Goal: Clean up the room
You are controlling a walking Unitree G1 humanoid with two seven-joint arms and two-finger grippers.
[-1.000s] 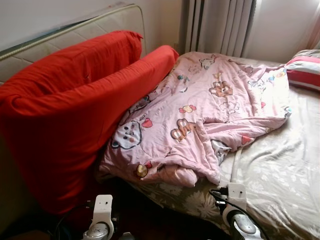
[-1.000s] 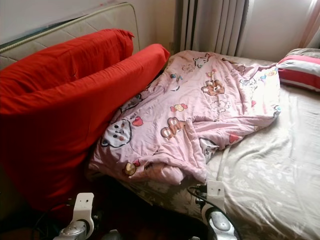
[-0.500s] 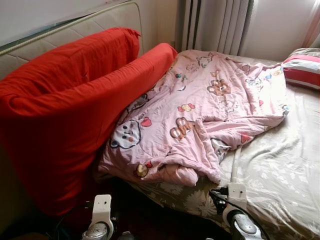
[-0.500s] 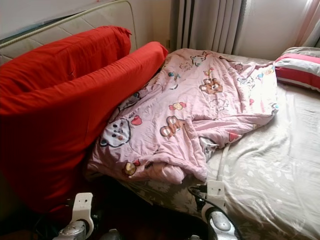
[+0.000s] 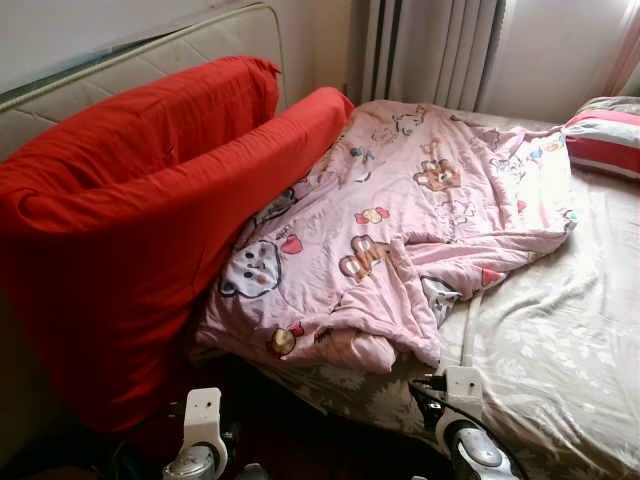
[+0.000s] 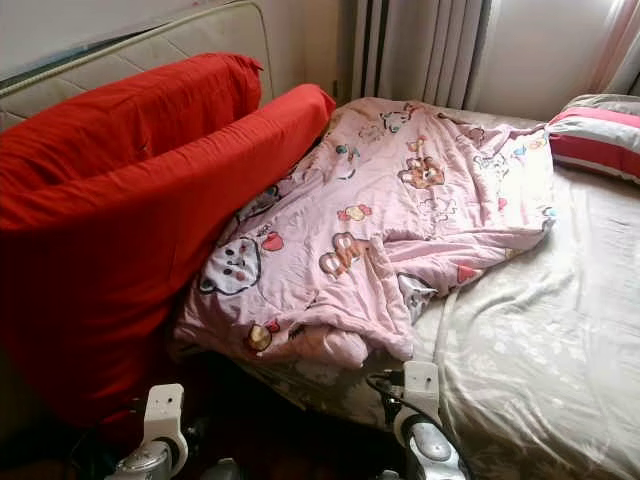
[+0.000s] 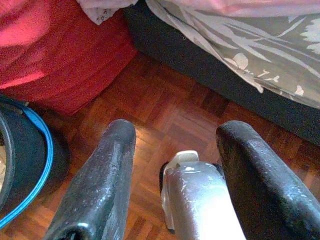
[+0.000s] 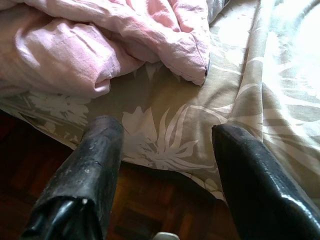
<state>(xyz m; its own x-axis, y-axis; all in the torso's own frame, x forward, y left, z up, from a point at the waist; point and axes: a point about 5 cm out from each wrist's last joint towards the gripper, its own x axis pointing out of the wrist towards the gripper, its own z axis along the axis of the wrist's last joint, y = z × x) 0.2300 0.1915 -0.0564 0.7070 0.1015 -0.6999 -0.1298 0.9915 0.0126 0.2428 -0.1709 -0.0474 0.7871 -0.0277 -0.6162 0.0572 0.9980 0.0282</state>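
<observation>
Covering the bed point(image 5: 560, 340): floral grey sheet; pink cartoon-print quilt point(image 5: 400, 230) crumpled at centre; striped pillow point(image 5: 605, 140) at 2 o'clock. Red cushions point(image 5: 130, 230) lean at 9 o'clock against the headboard point(image 5: 150, 55). Curtains point(image 5: 430, 50) at 12. Parquet floor point(image 7: 165, 110). No legible writing. Left gripper point(image 7: 172, 185) low over floor, fingers wide; right gripper point(image 8: 165, 185) at bed edge, wide, empty.
</observation>
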